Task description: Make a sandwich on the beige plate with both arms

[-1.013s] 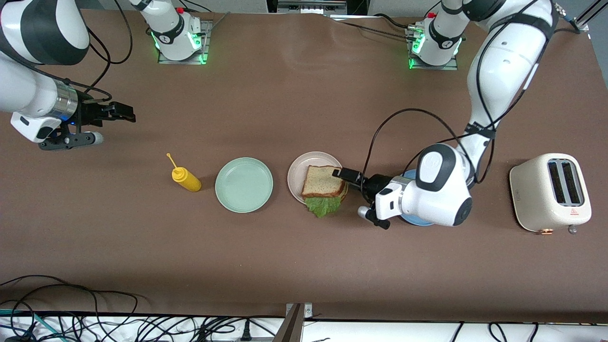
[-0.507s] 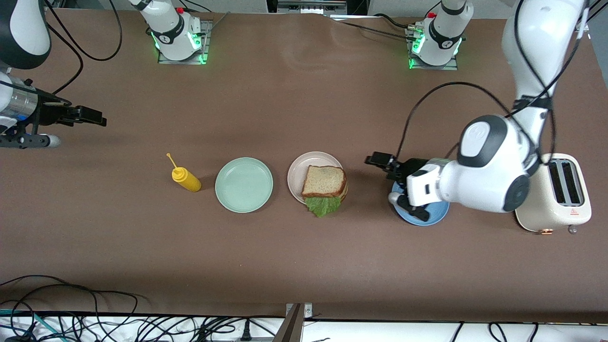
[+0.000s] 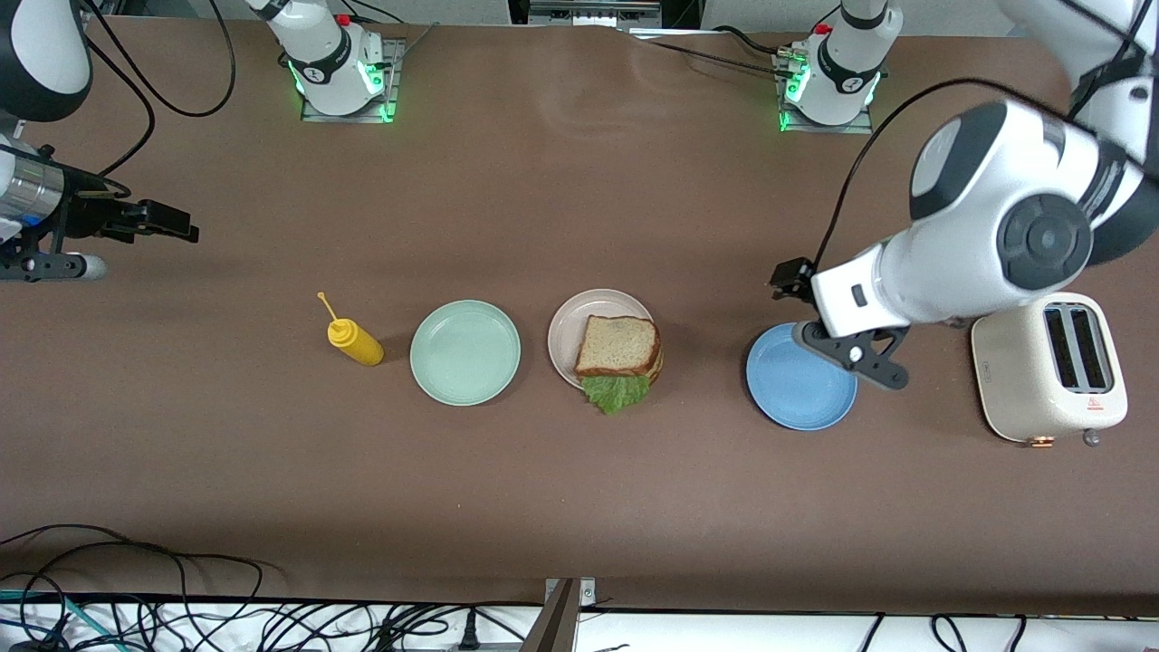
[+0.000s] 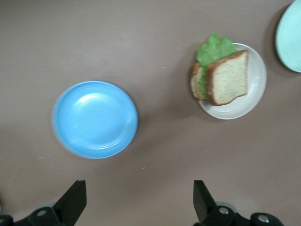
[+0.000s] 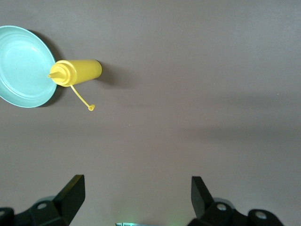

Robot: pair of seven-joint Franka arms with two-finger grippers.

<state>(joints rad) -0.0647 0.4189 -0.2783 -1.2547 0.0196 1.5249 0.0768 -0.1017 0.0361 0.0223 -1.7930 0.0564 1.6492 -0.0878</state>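
The left hand (image 4: 136,207) hangs in the air with its two fingers spread wide and nothing between them. In the front view it sits over bare bench just beside the blue plate (image 3: 800,378), at that plate's edge toward the robot bases. Its wrist view looks down on the blue plate and, a little apart from it, the beige plate (image 4: 249,101) with the sandwich (image 4: 221,77).

The right hand (image 3: 172,225) is also up in the air, over bare bench at the right arm's end, well apart from all the plates. Its fingers (image 5: 70,193) stand wide apart in the right wrist view and hold nothing.

The sandwich (image 3: 618,349) lies on the beige plate (image 3: 566,330) near the middle of the bench: a brown bread slice on top, another under it, and a ruffled green lettuce leaf (image 3: 616,391) sticking out past the plate's rim toward the front camera. The stack sits off-centre on the plate, toward the left arm's end.

A mint green plate (image 3: 464,351) lies just beside the beige one toward the right arm's end, and a yellow squeeze bottle (image 3: 354,341) stands next along. A cream toaster (image 3: 1048,367) stands at the left arm's end, near the blue plate.
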